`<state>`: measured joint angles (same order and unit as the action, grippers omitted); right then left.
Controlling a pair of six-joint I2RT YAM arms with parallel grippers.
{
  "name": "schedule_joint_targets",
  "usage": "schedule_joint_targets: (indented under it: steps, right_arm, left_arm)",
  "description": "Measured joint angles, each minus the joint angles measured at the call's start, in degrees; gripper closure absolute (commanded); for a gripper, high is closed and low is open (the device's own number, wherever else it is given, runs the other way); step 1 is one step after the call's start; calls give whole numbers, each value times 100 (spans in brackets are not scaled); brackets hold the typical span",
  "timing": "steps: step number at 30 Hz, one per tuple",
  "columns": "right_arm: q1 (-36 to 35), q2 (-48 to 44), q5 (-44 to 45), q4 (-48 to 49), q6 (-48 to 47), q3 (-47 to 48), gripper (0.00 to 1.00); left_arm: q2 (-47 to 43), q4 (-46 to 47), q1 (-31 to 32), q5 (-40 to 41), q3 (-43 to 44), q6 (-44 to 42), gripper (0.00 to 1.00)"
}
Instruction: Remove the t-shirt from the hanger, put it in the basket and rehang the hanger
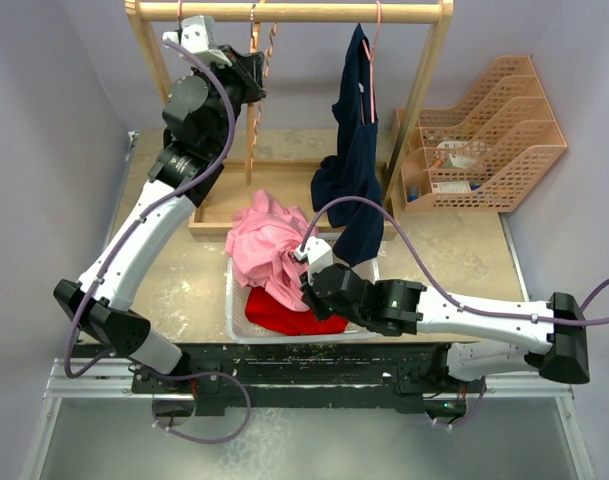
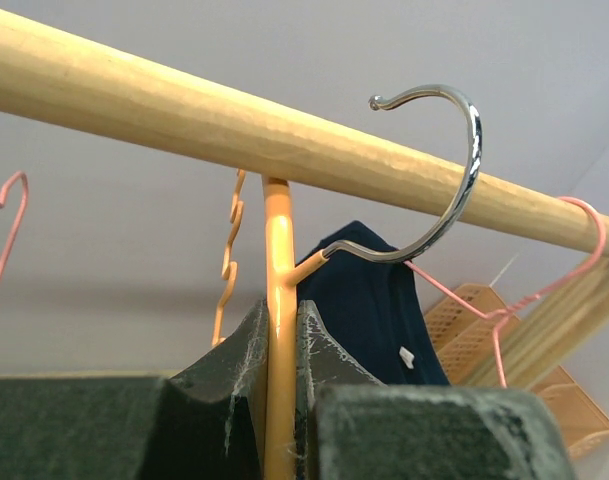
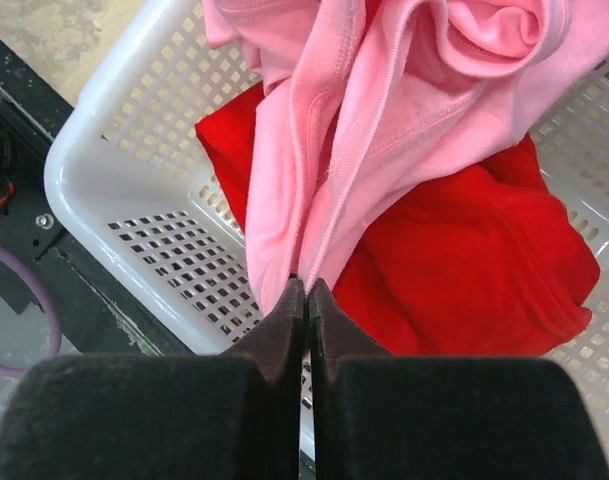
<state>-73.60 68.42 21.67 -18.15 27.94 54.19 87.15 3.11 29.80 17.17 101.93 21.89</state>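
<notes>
Your right hand (image 3: 306, 292) is pinched on a hem of the pink t-shirt (image 3: 384, 110), heaped in the basket (image 3: 79, 190) over a red garment (image 3: 464, 260) — likely to draw it clear. Well above and behind the basket, your left hand (image 2: 281, 325) clamps the orange hanger (image 2: 277, 240) — hanging it on the rack, I judge.

– What sort of place is shown?
– A robot lab. A left arm (image 1: 134, 240) and a right arm (image 1: 484, 320) are bolted to a rail (image 1: 94, 385) at a table (image 1: 454, 250) boxed in by plain walls (image 1: 44, 150).
– Anything homelike?
– Only props: a rack (image 1: 284, 12), a basket (image 1: 234, 310) and file trays (image 1: 494, 140) are set out.
</notes>
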Motion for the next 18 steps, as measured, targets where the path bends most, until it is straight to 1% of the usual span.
schedule_joint_targets:
  steps: [9, 13, 18]
  right_arm:
    - [-96, -184, 125, 48, 144, -26, 100]
    - [-120, -227, 140, 118, 170, -55, 100]
    - [-166, -247, 138, 199, 210, -107, 100]
  left_arm:
    - [446, -122, -291, 330, 544, 195, 100]
    - [682, -319, -535, 476, 890, 345, 100]
    - [894, -557, -616, 472, 1134, 479, 100]
